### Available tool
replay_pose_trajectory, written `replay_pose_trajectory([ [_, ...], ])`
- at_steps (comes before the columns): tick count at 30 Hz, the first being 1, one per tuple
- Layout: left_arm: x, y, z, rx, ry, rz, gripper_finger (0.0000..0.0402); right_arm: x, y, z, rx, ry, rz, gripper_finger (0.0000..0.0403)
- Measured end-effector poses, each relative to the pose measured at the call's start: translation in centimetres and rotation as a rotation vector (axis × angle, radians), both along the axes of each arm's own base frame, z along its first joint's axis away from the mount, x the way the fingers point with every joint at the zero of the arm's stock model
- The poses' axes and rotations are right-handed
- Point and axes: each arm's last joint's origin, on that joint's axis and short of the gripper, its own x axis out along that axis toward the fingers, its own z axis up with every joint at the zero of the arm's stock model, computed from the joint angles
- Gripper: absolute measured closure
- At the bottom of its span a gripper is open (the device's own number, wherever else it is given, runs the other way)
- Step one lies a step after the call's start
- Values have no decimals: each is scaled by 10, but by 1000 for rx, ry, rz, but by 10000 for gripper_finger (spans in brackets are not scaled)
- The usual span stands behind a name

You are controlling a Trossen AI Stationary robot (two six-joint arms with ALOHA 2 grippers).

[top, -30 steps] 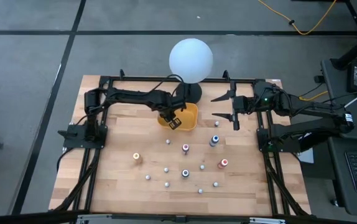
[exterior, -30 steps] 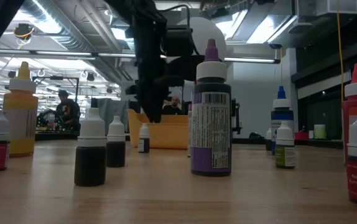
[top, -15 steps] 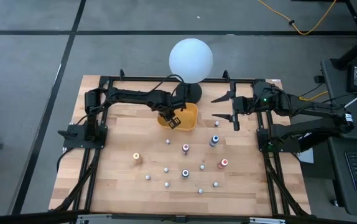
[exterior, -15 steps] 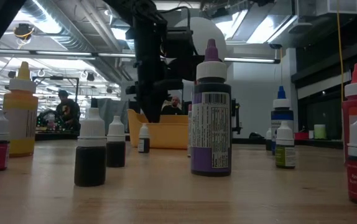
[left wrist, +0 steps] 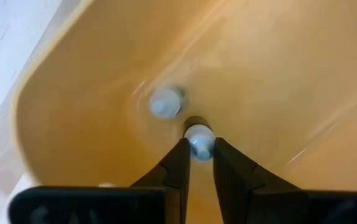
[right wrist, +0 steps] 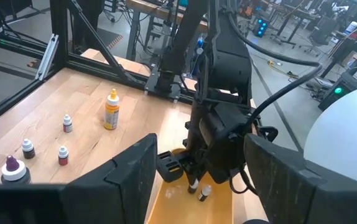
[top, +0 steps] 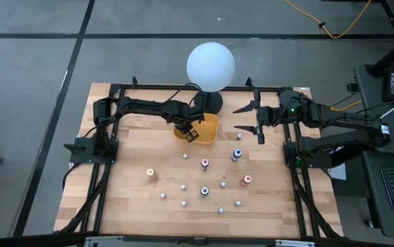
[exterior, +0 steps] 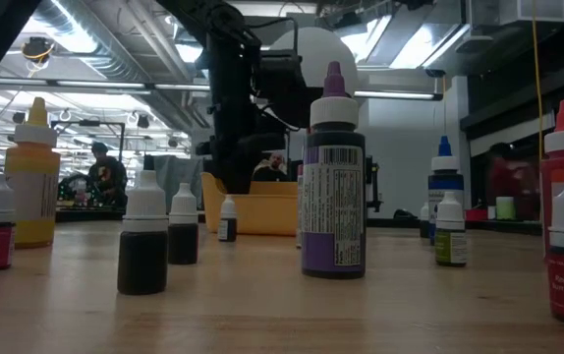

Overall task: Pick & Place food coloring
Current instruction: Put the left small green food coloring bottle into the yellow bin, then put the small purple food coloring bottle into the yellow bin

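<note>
The pale wooden table [top: 128, 199] carries a yellow-orange rectangular tray [top: 209, 128]. Inside it, the left gripper [left wrist: 198, 144] pinches a tiny white-capped food coloring bottle [left wrist: 198, 138]. The right gripper [top: 250, 116] hangs spread apart beside the tray.

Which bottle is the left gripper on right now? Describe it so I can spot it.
Find the white globe; just in front sits the yellow-orange tray. Inside, the left gripper pinches a tiny white-capped bottle; a second white-capped bottle stands free beside it.
</note>
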Motion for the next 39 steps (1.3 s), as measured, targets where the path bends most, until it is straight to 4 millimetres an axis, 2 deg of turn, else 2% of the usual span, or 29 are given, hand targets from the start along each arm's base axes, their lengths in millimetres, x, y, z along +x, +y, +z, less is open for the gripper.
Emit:
replay_pose_trajectory([
  [13, -2, 6, 0, 1, 3, 13, 350, 0, 0, 0, 2, 0, 0, 162],
  [22, -2, 7, 0, -1, 3, 16, 309, 0, 0, 0, 2, 0, 0, 162],
  [29, -2, 7, 0, -1, 1, 16, 294, 0, 0, 0, 2, 2, -1, 162],
  [33, -1, 6, 9, 4, -5, 12, 293, 0, 0, 0, 2, 2, -1, 162],
  [39, 4, 4, 33, 45, 24, -34, 294, 0, 0, 0, 2, 2, -1, 162],
])
